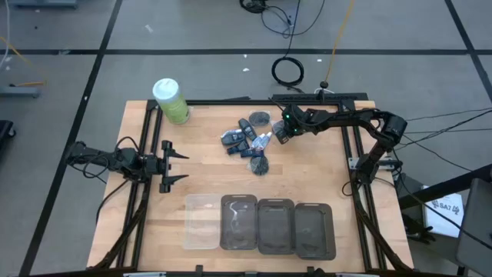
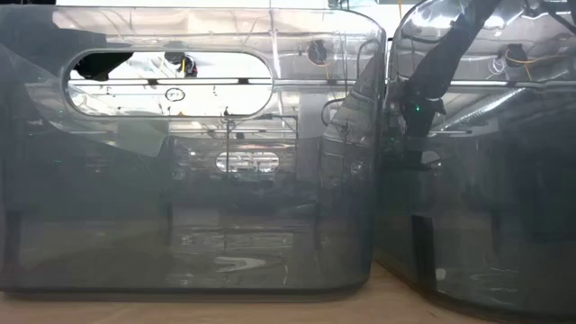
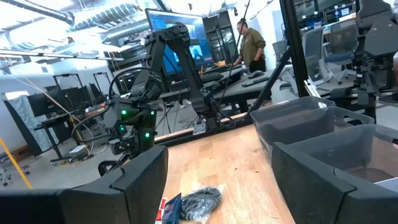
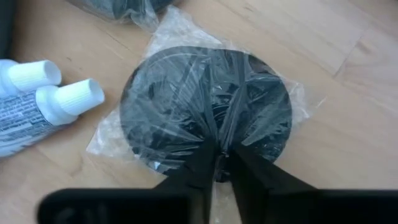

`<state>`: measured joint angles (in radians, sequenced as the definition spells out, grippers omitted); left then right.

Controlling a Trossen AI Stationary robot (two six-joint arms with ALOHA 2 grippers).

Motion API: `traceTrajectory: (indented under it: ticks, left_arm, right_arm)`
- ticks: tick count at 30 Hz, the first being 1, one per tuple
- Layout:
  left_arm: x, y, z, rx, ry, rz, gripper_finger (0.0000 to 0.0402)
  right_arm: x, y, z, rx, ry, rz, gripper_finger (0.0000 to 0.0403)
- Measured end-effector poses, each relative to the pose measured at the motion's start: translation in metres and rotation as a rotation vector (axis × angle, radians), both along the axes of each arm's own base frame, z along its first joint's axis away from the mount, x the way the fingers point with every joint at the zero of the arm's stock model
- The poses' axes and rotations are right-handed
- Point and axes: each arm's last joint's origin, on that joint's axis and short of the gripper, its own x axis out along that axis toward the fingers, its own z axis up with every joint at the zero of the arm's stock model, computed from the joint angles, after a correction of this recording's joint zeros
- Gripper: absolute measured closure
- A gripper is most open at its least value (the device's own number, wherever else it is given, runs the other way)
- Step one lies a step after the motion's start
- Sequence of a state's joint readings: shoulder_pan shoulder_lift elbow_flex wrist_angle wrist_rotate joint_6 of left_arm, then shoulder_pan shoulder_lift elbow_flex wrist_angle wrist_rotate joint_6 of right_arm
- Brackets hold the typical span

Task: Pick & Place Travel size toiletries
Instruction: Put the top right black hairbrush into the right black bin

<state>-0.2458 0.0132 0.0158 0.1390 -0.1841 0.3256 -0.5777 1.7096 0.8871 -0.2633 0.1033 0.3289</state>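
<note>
The travel size toiletries (image 1: 244, 141) lie in a loose pile on the far middle of the wooden table: navy tubes, and white tubes with white caps (image 4: 38, 93). Among them lie round black items in clear wrap (image 1: 261, 118). My right gripper (image 1: 278, 134) is at the pile's right side, shut at the rim of one wrapped black disc (image 4: 205, 106). My left gripper (image 1: 175, 165) is open and empty at the table's left side, pointing right; its fingers also show in the left wrist view (image 3: 227, 186). My right gripper has its two fingertips (image 4: 202, 163) closed together on the rim of the wrapped black disc (image 4: 219, 149), where the clear wrap is gathered. The fingers come from above, slanting down. The disc lies flat on the table.
A tall green canister with a white lid (image 1: 171, 100) stands at the far left. A clear bin (image 1: 201, 221) and three grey bins (image 1: 275, 225) line the near edge and fill the low view (image 2: 189, 162). Bare wood lies between the pile and the bins.
</note>
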Motion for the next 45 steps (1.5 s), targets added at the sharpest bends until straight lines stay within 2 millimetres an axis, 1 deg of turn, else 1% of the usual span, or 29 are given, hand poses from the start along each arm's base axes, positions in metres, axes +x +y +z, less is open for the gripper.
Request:
traceTrajectory:
  ticks: [1, 3, 8, 12, 16, 20, 24, 29, 34, 38, 45]
  left_arm:
    - [0.0, 0.0, 0.0, 0.0, 0.0, 0.0, 0.0119]
    - [0.0, 0.0, 0.0, 0.0, 0.0, 0.0, 0.0119]
    - [0.0, 0.0, 0.0, 0.0, 0.0, 0.0, 0.0119]
    - [0.0, 0.0, 0.0, 0.0, 0.0, 0.0, 0.0119]
    - [0.0, 0.0, 0.0, 0.0, 0.0, 0.0, 0.0119]
    - [0.0, 0.0, 0.0, 0.0, 0.0, 0.0, 0.0119]
    - [0.0, 0.0, 0.0, 0.0, 0.0, 0.0, 0.0119]
    - [0.0, 0.0, 0.0, 0.0, 0.001, 0.0, 0.0119]
    - [0.0, 0.0, 0.0, 0.0, 0.0, 0.0, 0.0119]
    - [0.0, 0.0, 0.0, 0.0, 0.0, 0.0, 0.0119]
    - [0.0, 0.0, 0.0, 0.0, 0.0, 0.0, 0.0119]
  right_arm:
    - [0.0, 0.0, 0.0, -0.001, 0.002, 0.007, 0.0389]
    - [0.0, 0.0, 0.0, -0.006, 0.008, 0.025, 0.0398]
    - [0.001, 0.001, 0.001, -0.02, 0.014, 0.056, 0.0402]
    - [0.0, 0.003, 0.009, -0.039, -0.004, 0.077, 0.0402]
    - [-0.003, 0.01, 0.024, -0.056, -0.032, 0.105, 0.0403]
    - [-0.002, 0.019, 0.049, -0.115, -0.114, 0.138, 0.0403]
    - [-0.002, 0.033, 0.072, -0.163, -0.185, 0.19, 0.0403]
    - [-0.009, 0.06, 0.1, -0.171, -0.267, 0.279, 0.0403]
    - [-0.019, 0.095, 0.127, -0.164, -0.362, 0.378, 0.0403]
    - [-0.029, 0.126, 0.144, -0.148, -0.428, 0.482, 0.0403]
    - [-0.057, 0.179, 0.164, -0.025, -0.532, 0.719, 0.0403]
